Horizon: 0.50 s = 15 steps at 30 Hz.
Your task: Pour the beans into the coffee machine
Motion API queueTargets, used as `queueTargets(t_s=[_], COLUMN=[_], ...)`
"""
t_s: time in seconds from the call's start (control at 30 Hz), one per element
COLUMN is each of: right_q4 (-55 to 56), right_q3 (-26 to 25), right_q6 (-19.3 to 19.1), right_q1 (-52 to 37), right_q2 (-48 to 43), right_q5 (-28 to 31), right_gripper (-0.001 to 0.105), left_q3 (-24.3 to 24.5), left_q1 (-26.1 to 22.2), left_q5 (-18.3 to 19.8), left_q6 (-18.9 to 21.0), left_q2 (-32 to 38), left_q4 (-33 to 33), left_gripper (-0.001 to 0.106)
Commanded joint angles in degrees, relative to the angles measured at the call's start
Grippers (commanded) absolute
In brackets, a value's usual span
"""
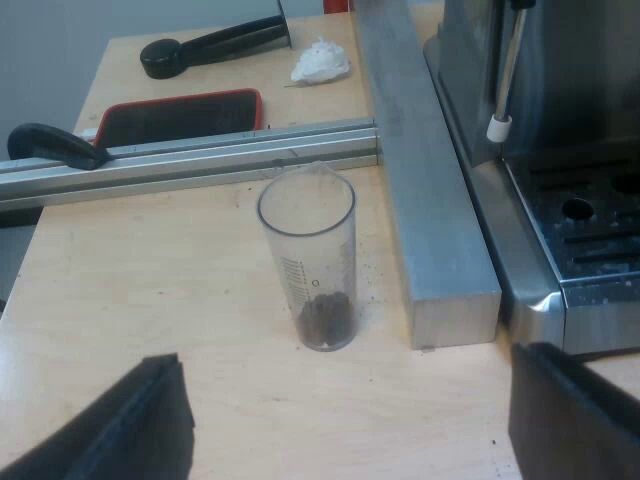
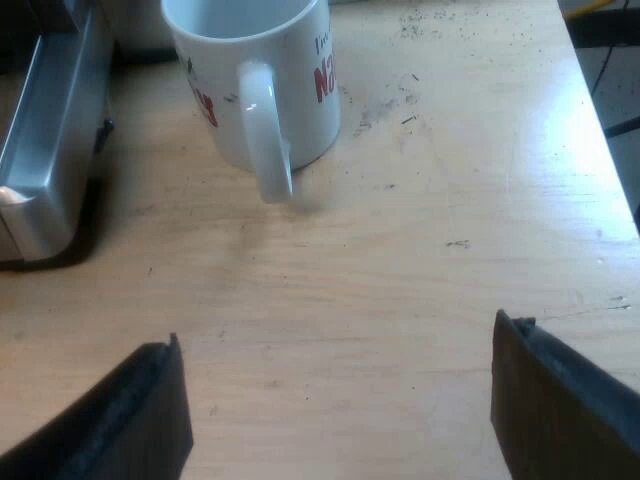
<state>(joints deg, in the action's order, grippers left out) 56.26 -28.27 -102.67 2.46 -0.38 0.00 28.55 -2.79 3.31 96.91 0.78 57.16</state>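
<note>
- Wide apart stand the fingers of my left hand point(image 1: 345, 420); it grips nothing and hovers over the bare worktop point(image 1: 150, 290), just on the near side of the measuring glass point(image 1: 308, 262).
- I see the measuring glass upright on the worktop, with its printed scale facing the hand. A small heap of beans point(image 1: 326, 320) lies at its bottom, and the rest of the glass is clear.
- Next to the glass lies a thick metal bar point(image 1: 430, 200), close to it but apart. The bar sits between the glass and the espresso machine point(image 1: 560, 150).
- At the machine's front I make out the drip tray point(image 1: 600, 230) and the steam wand point(image 1: 508, 70) with its white tip.
- Beyond the glass a metal rail point(image 1: 200, 160) runs across the worktop, and a black clamp handle point(image 1: 55, 145) rests at it.
- Farther off lie a dark mat with a red rim point(image 1: 180, 115), a black-handled tool point(image 1: 215, 45) and a crumpled white tissue point(image 1: 322, 62).
- Over bare wood my right hand point(image 2: 335, 400) is also spread open and empty.
- Far from it stands a white mug point(image 2: 265, 80) with red lettering, its handle point(image 2: 268, 150) turned towards the hand. The mug is near a corner of the machine, and dark specks point(image 2: 400, 100) are scattered beside it.
</note>
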Motion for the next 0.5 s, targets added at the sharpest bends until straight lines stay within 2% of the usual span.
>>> queueTargets(t_s=[0.03, 0.2, 0.33, 0.5], right_q4=[-0.74, -0.74, -0.47, -0.34], right_q3=[-0.1, -0.88, -3.71, -9.72], right_q6=[0.08, 0.08, -0.35, -0.88], right_q1=[0.09, 0.09, 0.09, 1.25], right_q2=[-2.56, -1.2, 2.84, 11.62], right_q5=[0.0, -0.37, -3.4, -7.05], right_gripper=[0.065, 0.065, 0.066, 0.075], left_q3=[0.04, 0.04, 1.97, 8.22], left_q1=[0.13, 0.13, 0.13, 0.13], left_q5=[0.33, 0.33, 0.33, 0.33], left_q6=[0.83, 0.99, 0.99, 2.65], left_q2=[7.64, 6.4, 4.28, -2.63], left_q4=[-0.51, -0.51, -0.51, -0.51], left_gripper=[0.068, 0.081, 0.081, 0.081])
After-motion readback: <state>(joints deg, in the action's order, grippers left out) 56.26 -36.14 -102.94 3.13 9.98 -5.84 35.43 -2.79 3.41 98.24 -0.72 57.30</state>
